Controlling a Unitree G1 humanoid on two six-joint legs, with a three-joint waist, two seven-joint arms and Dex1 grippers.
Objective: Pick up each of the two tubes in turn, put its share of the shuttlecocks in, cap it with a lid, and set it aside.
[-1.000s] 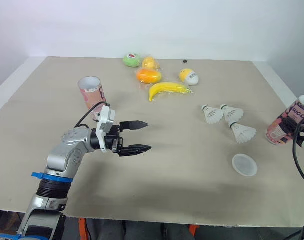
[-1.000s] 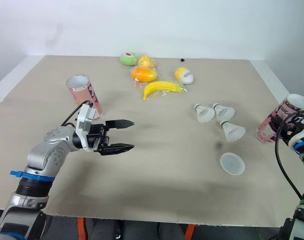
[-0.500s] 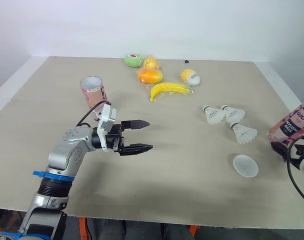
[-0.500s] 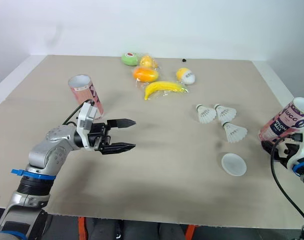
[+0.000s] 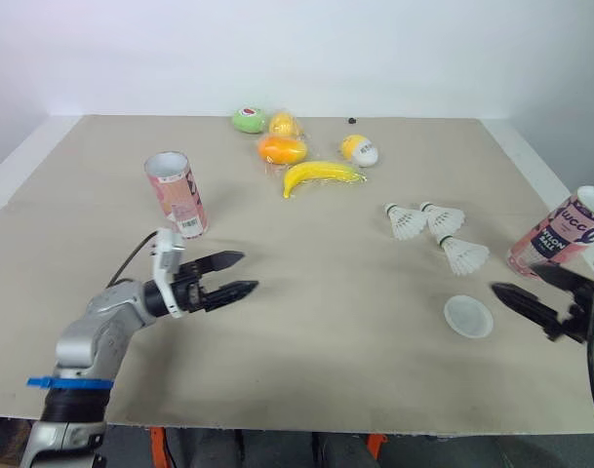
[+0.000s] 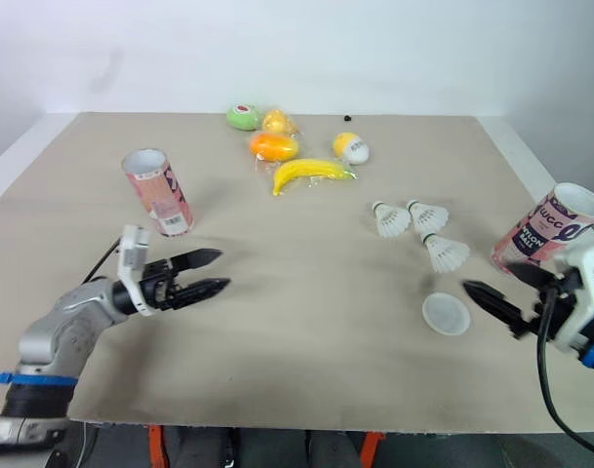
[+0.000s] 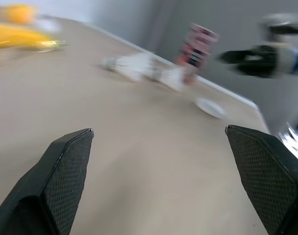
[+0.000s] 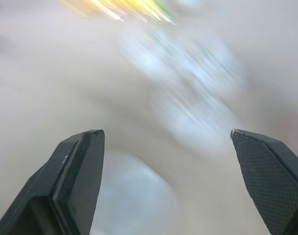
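Beige bench [image 5: 326, 336], viewed from the head. Nearest on the left, the left pincer [image 5: 249, 272] is held low over the bench. Its two black fingers are spread apart with nothing between them, and they are directed toward the right. At the right edge, the right pincer [image 5: 514, 279] is likewise spread apart and empty, directed toward the left. A round translucent lid [image 5: 468, 316] is laid flat just beside it.

Just behind the right pincer, one pink printed tube [image 5: 560, 232] is stood on its base. Its long axis is close to vertical and its open mouth is turned upward. Whether it touches the fingers cannot be told.

Beyond the lid, three white shuttlecocks [image 5: 408, 222] are laid on their sides close together, corks directed left and slightly away, skirts toward the right. The second pink tube [image 5: 177, 193] is stood upright beyond the left pincer, mouth upward.

Farthest, a banana [image 5: 321, 176], an orange fruit [image 5: 282, 149], a yellow fruit [image 5: 282, 124], a green fruit [image 5: 248, 120] and a yellow-and-white egg-shaped item [image 5: 360, 149] are grouped near the back edge.
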